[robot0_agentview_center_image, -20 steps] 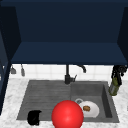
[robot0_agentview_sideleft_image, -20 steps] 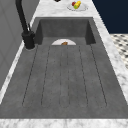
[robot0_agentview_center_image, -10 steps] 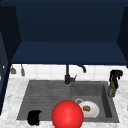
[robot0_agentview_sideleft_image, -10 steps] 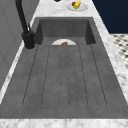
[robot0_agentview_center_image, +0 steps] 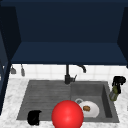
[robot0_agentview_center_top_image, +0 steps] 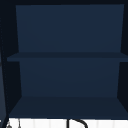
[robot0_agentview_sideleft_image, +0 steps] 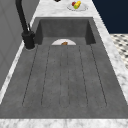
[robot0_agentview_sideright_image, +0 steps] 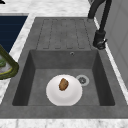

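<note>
Front view, lower left: the left hand [robot0_agentview_center_image: 34, 117] hovers over the sink's draining board [robot0_agentview_center_image: 45, 97], fingers indistinct, so its grip cannot be told. At right, the right hand [robot0_agentview_center_image: 118, 81] is clenched around an olive bottle [robot0_agentview_center_image: 114, 93] beside the basin [robot0_agentview_center_image: 105, 100].

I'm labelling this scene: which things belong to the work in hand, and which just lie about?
In use: right robot hand; fruit bowl under it.
Lying about: plate with food, in the sink; tap; red ball; left robot hand at sink's front edge.
</note>
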`<action>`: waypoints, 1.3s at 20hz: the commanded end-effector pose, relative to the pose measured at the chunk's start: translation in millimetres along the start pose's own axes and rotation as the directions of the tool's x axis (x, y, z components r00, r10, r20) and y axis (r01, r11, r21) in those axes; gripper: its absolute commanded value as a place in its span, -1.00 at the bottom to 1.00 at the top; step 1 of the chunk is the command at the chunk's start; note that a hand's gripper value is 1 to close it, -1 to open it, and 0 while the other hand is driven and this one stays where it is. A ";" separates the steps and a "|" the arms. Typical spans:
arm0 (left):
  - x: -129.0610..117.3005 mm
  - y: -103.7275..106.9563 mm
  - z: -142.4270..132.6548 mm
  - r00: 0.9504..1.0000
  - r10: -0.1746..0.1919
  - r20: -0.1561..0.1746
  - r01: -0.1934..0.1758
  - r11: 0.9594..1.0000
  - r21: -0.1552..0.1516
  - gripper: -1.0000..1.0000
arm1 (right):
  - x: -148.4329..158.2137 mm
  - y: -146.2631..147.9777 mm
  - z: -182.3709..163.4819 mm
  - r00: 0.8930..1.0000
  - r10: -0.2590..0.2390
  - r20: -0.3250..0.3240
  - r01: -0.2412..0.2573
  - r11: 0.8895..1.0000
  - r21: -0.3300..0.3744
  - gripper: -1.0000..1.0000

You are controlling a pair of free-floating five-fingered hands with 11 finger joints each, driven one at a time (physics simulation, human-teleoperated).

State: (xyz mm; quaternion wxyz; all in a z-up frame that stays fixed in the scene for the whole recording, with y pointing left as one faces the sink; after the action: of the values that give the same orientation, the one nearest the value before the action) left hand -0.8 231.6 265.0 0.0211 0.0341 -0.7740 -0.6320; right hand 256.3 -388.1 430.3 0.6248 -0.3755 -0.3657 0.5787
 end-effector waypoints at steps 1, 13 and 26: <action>0.0 0.0 0.0 1.000 0.000 0.000 0.000 1.000 0.000 0.00 | -31.4 18.8 -11.6 1.000 -0.015 -0.004 0.015 0.999 -0.047 1.00; 0.0 0.0 0.0 1.000 0.000 0.000 0.000 1.000 0.000 0.00 | -66.8 13.1 -96.7 0.994 0.091 -0.066 -0.085 0.992 0.096 1.00; 0.0 0.0 0.0 1.000 0.000 0.000 0.000 1.000 0.000 0.00 | -105.8 60.5 -155.6 0.998 0.058 -0.017 -0.056 0.995 0.080 1.00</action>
State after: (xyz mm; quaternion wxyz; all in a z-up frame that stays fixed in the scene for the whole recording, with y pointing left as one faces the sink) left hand -0.8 231.6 265.0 0.0211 0.0341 -0.7740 -0.6320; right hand 357.0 -480.4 313.2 0.6190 -0.3818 -0.3324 0.6004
